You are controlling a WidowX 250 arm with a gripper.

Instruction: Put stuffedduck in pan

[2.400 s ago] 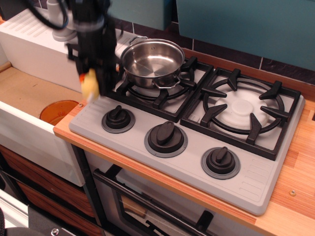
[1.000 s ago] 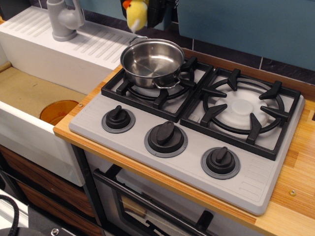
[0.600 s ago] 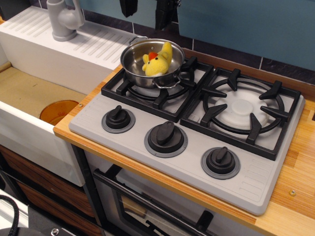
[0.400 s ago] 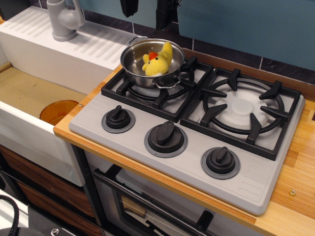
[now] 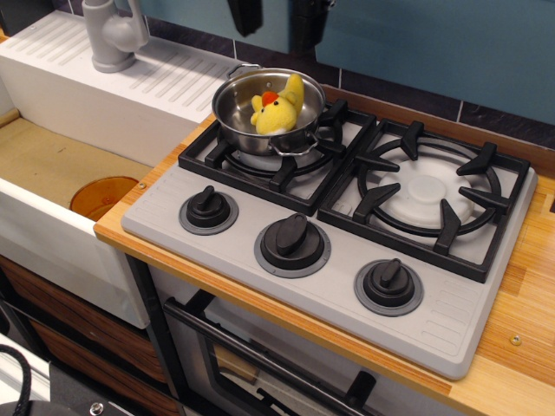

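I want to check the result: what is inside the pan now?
The stuffedduck lies inside the pan, beak up. The pan floor under it is covered.

A toy kitchen here: grey stove (image 5: 260, 221) with black knobs, white sink (image 5: 52, 173), faucet (image 5: 113, 35), wooden counter (image 5: 520, 347).

Even, bright indoor light, soft shadows, sharp focus, mild glare on the pan (image 5: 260, 117) rim.
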